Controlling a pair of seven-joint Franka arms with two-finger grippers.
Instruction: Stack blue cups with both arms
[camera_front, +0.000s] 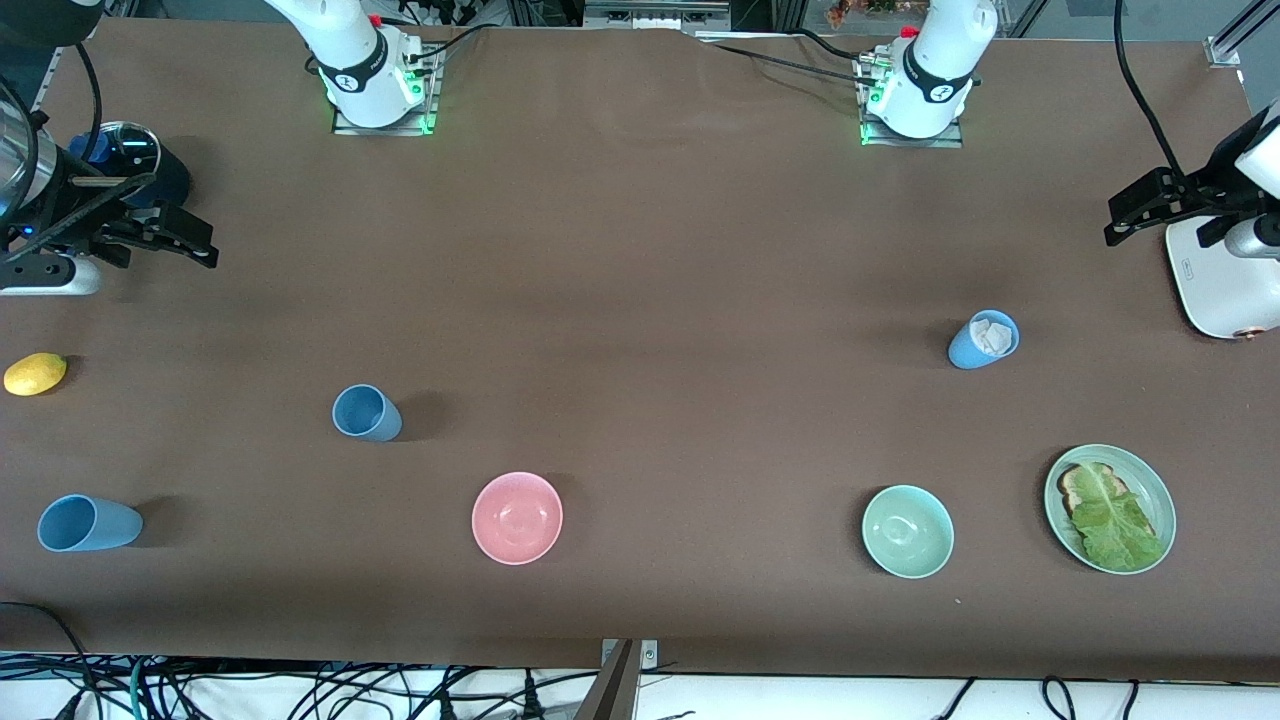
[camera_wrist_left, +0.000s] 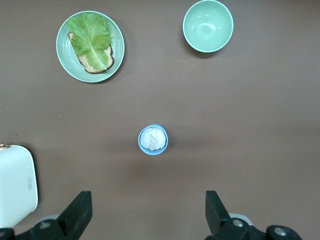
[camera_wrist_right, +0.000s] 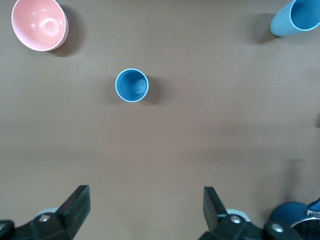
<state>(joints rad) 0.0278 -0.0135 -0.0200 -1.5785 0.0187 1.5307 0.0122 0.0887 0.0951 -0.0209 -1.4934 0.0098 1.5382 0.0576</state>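
Nearest me I see one blue cup at the right arm's end of the desk, a second cup farther back, and a third, stuffed with white paper, toward the left arm's end. The right gripper and left gripper hang above the desk ends, jaws wide apart, empty.

Brown matte tabletop, evenly lit; tangled black cables below its near edge, probably floor-level.

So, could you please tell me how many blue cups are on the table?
3: one near the pink bowl, one nearer the camera, below the lemon, one paper-stuffed near the toaster.
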